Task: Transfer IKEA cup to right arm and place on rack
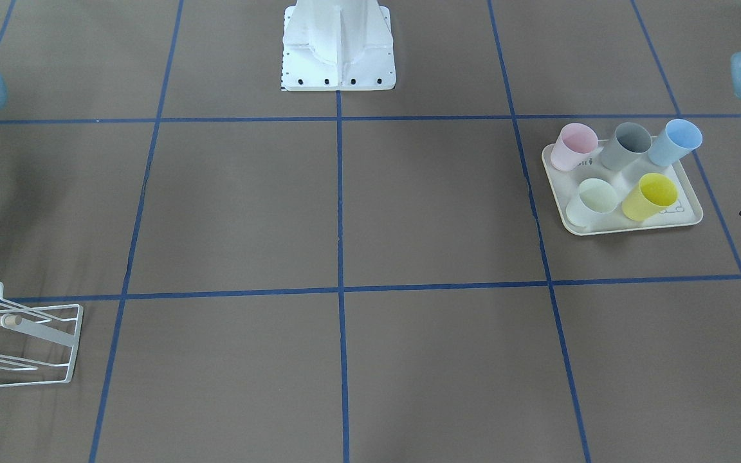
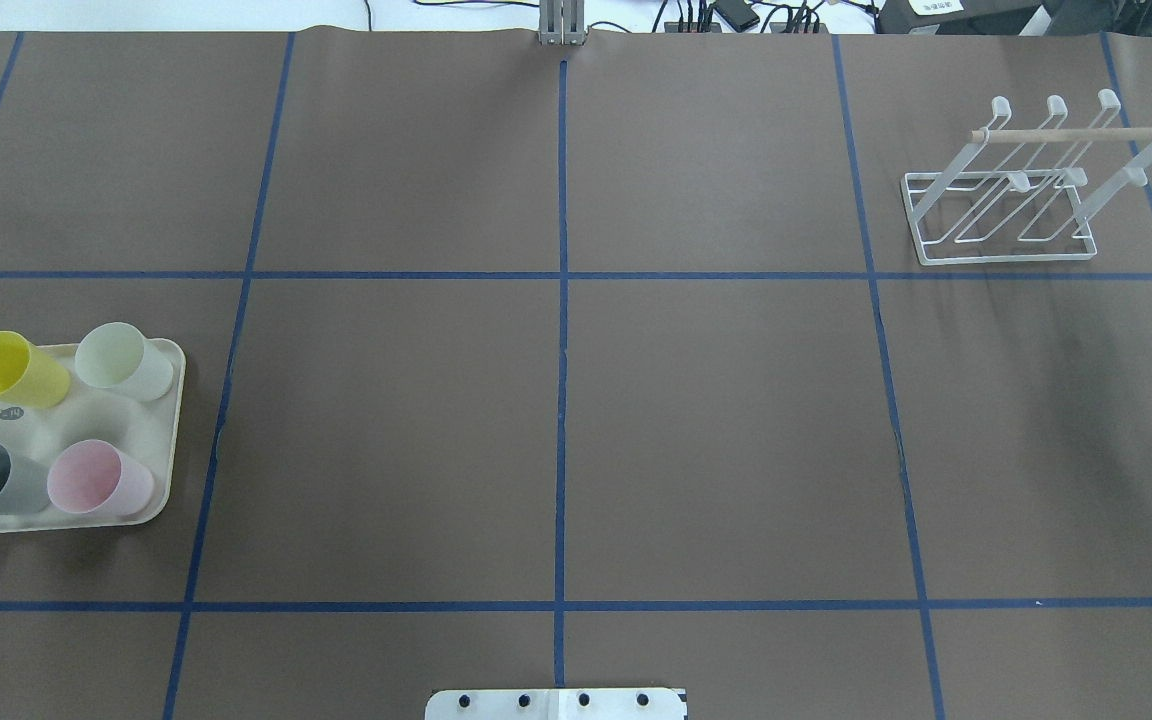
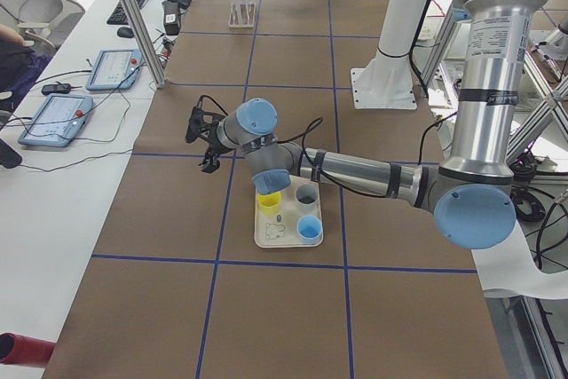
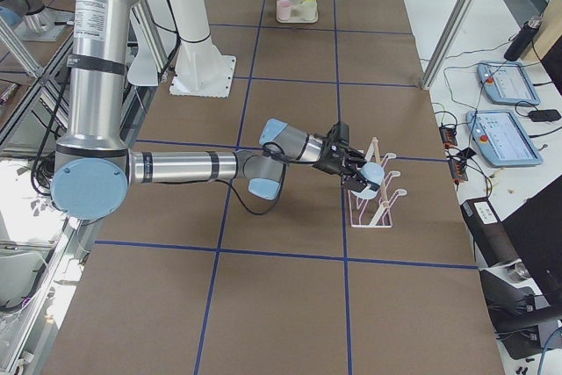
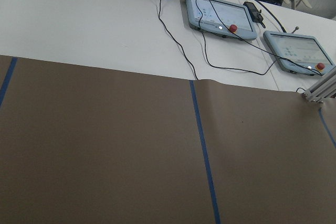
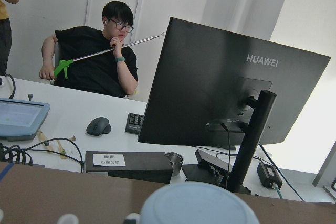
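You see a brown table cover that blue tape lines divide into squares. On it lies a cream tray with a rabbit drawing. Five cups stand on the tray, mouths up: a pink cup, a grey cup and a blue cup in one row, a pale green cup and a yellow cup in the other. On the white desk beside the table you have a pendant and a second pendant, both with red buttons. The right wrist view shows you a black HUAWEI monitor, a mouse, a keyboard and a seated person holding a thin stick with a green handle
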Motion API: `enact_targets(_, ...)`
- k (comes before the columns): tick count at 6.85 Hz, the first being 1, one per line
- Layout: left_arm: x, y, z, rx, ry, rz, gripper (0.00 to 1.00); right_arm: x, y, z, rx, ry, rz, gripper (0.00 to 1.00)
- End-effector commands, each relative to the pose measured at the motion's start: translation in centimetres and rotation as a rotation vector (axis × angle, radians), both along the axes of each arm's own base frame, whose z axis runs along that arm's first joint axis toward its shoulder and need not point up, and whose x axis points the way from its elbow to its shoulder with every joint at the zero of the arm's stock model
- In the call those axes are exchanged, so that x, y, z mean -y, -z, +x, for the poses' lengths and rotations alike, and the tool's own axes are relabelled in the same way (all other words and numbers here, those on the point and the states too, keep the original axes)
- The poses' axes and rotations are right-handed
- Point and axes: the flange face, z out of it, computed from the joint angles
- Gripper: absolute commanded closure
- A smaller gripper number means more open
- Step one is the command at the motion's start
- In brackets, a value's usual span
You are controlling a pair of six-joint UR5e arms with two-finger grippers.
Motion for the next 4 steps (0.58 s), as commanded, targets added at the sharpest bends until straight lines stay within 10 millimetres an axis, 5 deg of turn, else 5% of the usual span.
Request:
enact_targets(1,0.05,-0.34,0.04,0.002,0.0,-0.006,0.0,0.55,-0.4,-0.88,0.002,0.007,0.005,1.0)
enact_targets(4,0.12,-0.42,0.14,0.002,-0.002,-0.008,0.0,-0.15,-0.94,-1.72,-0.002,0.031,-0.004,1.0)
